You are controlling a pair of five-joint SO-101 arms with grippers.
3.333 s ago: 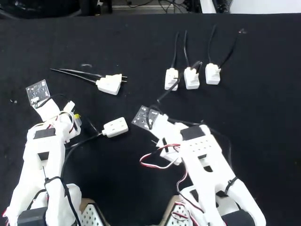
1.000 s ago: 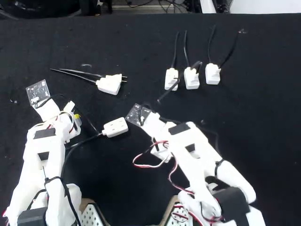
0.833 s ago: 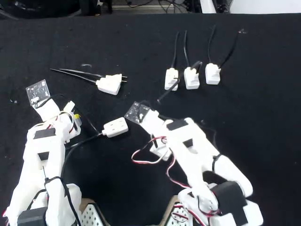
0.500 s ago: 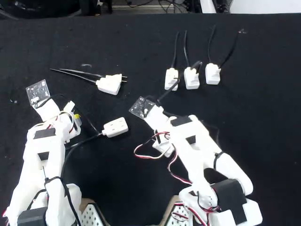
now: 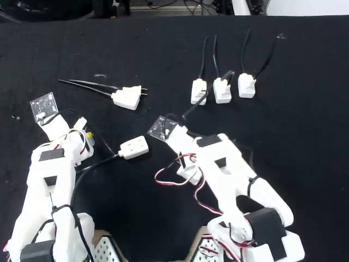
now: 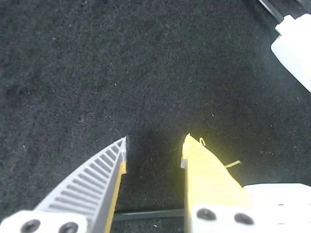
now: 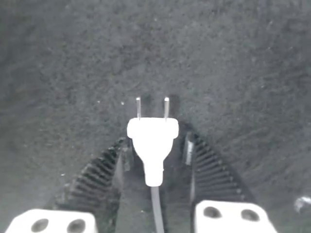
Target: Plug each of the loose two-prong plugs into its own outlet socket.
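Note:
A white two-prong plug (image 7: 152, 141) lies between the fingers of my right gripper (image 7: 157, 141), prongs pointing away and its cable running back under the wrist. The jaws straddle it with narrow dark gaps on both sides. The right arm (image 5: 218, 164) sits mid-table, just right of a white outlet socket (image 5: 134, 147). Another white plug (image 5: 126, 98) with bare prongs and thin wires lies far left. My left gripper (image 6: 155, 145) is open over bare mat, with a white socket body (image 6: 294, 44) at the view's edge.
Three white connectors on black cables (image 5: 222, 90) lie in a row at the back right. A black cable (image 5: 204, 95) runs from them under the right arm. The left arm (image 5: 52, 169) stands at the front left on the black mat (image 5: 305, 136).
The right arm's wrist swung left toward the socket, then back right a little. The left arm, the socket and the far plug have not moved.

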